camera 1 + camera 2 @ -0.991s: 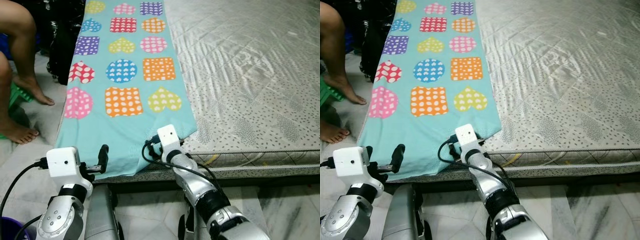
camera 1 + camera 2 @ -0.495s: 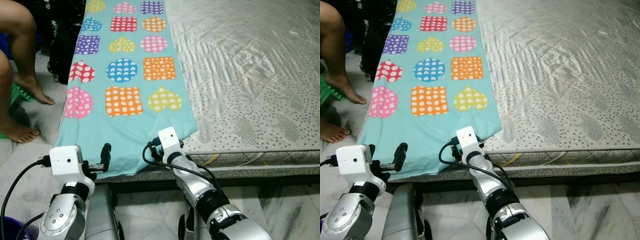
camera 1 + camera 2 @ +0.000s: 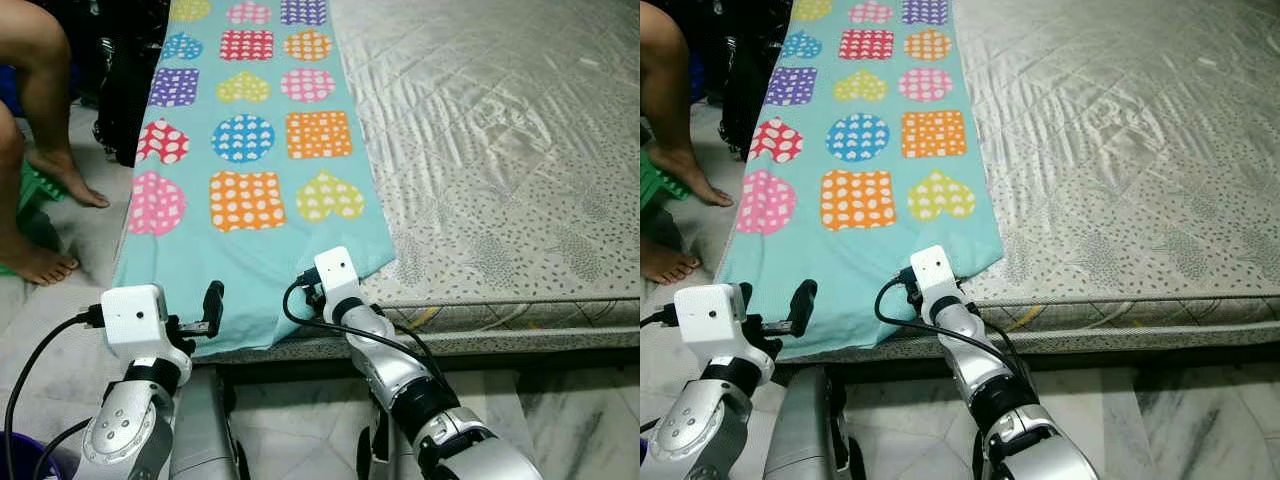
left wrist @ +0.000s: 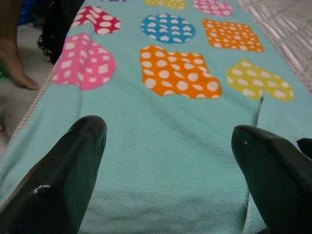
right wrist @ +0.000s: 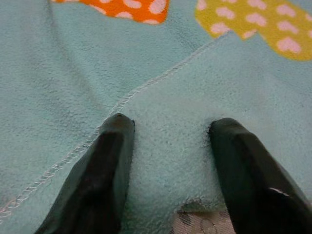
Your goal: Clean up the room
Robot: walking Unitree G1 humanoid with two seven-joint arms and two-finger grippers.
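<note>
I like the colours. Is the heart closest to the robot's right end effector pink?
No, the heart nearest the right end effector on the blanket is yellow.

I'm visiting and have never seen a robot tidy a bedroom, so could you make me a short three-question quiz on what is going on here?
1. True or false: the blanket lies along the mattress edge nearest the person's feet.
2. Which gripper has its fingertips pressed into the blanket's folded corner?
A. left gripper
B. right gripper
C. both
3. Fill in: the left gripper's fingers are ____ above the blanket's near end.

Key
1. True.
2. B: in the right wrist view both black fingers dent the teal fabric beside a stitched hem.
3. Open: they stand spread wide, with fabric showing between them.
</note>
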